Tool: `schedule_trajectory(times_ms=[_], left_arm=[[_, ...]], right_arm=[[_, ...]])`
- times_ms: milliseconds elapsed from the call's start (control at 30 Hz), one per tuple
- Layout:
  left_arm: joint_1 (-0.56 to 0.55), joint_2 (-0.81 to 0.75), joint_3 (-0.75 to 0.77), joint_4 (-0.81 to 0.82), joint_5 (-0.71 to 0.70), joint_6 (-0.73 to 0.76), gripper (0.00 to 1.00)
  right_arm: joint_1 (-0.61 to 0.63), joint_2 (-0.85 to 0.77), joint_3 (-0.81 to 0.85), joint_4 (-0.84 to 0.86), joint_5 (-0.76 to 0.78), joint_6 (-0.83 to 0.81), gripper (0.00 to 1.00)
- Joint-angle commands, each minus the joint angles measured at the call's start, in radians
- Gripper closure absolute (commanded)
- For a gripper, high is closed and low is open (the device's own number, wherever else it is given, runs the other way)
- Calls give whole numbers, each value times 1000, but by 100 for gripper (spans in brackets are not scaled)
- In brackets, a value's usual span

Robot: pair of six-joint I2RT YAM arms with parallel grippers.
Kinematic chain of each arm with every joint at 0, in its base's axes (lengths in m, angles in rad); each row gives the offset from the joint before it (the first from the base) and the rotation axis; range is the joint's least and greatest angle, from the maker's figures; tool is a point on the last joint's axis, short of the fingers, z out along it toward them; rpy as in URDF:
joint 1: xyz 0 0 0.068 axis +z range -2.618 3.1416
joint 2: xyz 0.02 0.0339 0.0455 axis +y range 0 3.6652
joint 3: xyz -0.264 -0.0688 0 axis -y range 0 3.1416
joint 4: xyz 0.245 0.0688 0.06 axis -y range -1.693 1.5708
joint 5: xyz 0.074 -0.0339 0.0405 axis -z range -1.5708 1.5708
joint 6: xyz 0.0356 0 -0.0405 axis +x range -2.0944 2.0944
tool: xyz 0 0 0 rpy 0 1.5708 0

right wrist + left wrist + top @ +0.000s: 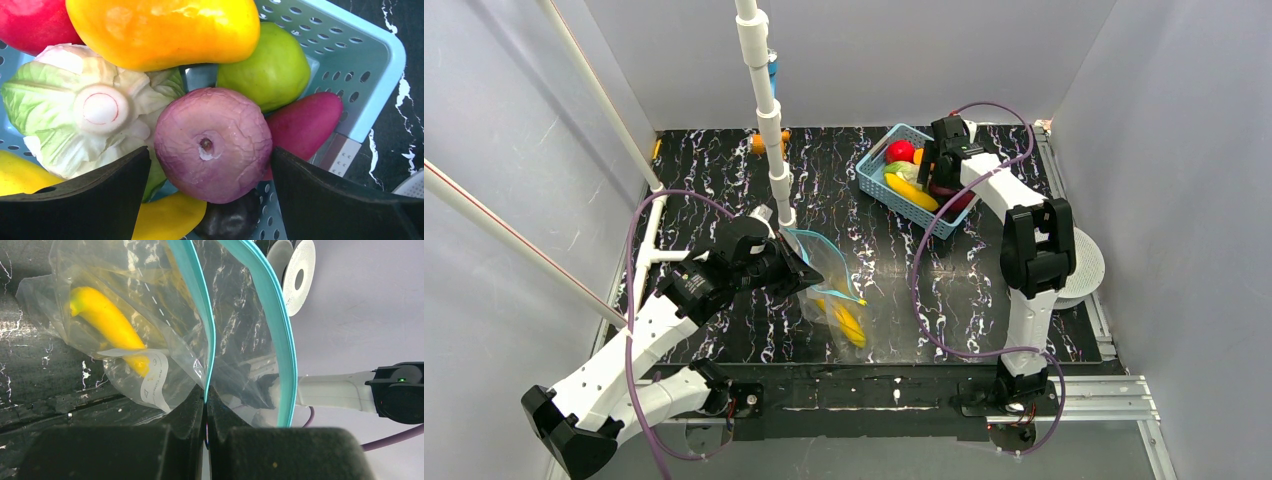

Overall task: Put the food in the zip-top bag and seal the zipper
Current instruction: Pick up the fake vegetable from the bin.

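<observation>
We are in the filling step. Our left claw [205, 405] is clamped tight on one side of the bag's [824, 270] teal zipper [210, 345], holding the mouth open just toward 7 o'clock from the table's middle, with a banana [107, 320] inside. Our right claw [939, 165] hangs over the basket [380, 75] out at 1 o'clock, its jaws spread wide on either side of the purple onion [212, 145] and not yet closed on it. Next, we judge, it must close on the onion, lift it clear of its neighbours and carry it toward 7 o'clock into the mouth.
</observation>
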Motion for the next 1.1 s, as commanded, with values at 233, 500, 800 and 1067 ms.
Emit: schedule_trajectory(times_ms=[233,500,800,1067], left_arm=[[6,-20,-9,-24,10,-7,100],[5,-10,-9,-14,21,-10,100],[6,-15,-22,-8,20,-9,100],[5,-15,-32,-1,22,-12,100]], right_arm=[[1,14,9,27,-14,-49,16],[2,-97,14,22,-41,-64,55],[20,-375,-209,204,-128,-49,98],[103,-653,-636,584,-346,-59,99]])
